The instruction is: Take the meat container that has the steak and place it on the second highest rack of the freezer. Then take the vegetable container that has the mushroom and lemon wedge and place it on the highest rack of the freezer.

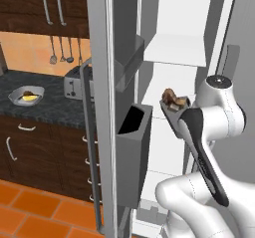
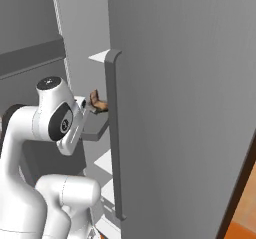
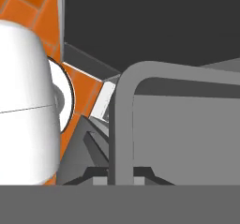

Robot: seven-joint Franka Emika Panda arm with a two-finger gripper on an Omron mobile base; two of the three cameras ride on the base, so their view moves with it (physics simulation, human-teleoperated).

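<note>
- Where the hand view looks along the gripper (image 3: pixel 119 174), its two dark tips stand nearly together on the rounded grey rim of the meat container (image 3: pixel 124 124), which rises straight up between them, so the jaws are pinched narrowly on that rim.
- From the left base view, the steak (image 1: pixel 172 96) sits at the tip of the arm, a small brown chunk with a pale edge, just inside the open freezer (image 1: pixel 174 13) on its right part.
- A white shelf (image 1: pixel 174 49) lies above the steak and well apart from it. Whether the container already rests on the shelf below I cannot tell, as the arm covers that spot.
- In the right base view the steak shows again, just left of a tall grey handle (image 2: pixel 112 133); the flat grey slab under it is probably the container, though the angle is poor.
- The freezer door (image 1: pixel 102 82) stands open to the left, with two grey door bins (image 1: pixel 134 127) on its inner face and a long vertical door handle (image 1: pixel 87 147) on its near side.
- Far left, on the dark counter (image 1: pixel 50 105), stands the vegetable container (image 1: pixel 15 93), with the yellow lemon wedge (image 1: pixel 29 98) and the dark mushroom (image 1: pixel 32 92) inside it, close together.
- A toaster (image 1: pixel 73 84) stands on the same counter, between that container and the door.
</note>
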